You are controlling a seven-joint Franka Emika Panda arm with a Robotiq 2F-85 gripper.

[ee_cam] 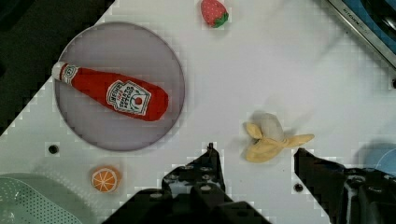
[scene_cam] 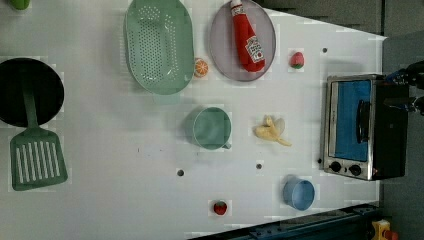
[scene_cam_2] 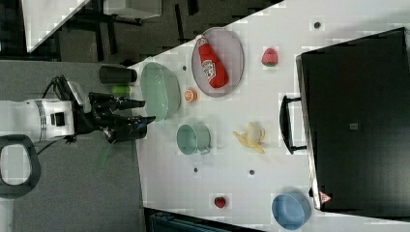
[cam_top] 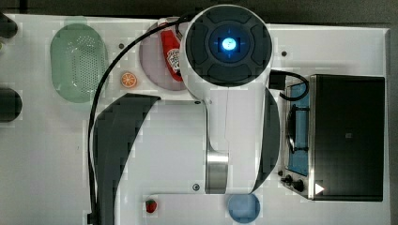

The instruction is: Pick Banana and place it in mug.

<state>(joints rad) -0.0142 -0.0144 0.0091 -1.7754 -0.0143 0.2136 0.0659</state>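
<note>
The banana (scene_cam: 270,130) lies just beside the mug (scene_cam: 212,128) with bare table (scene_cam: 125,200) around, and the gripper (ee_cam: 254,161) hangs open.

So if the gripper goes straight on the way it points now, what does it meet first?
Probably bare table. In the wrist view the open gripper points down at the white surface right beside the banana, which lies just past the fingers. Depth is unclear, so it might graze the banana.
</note>
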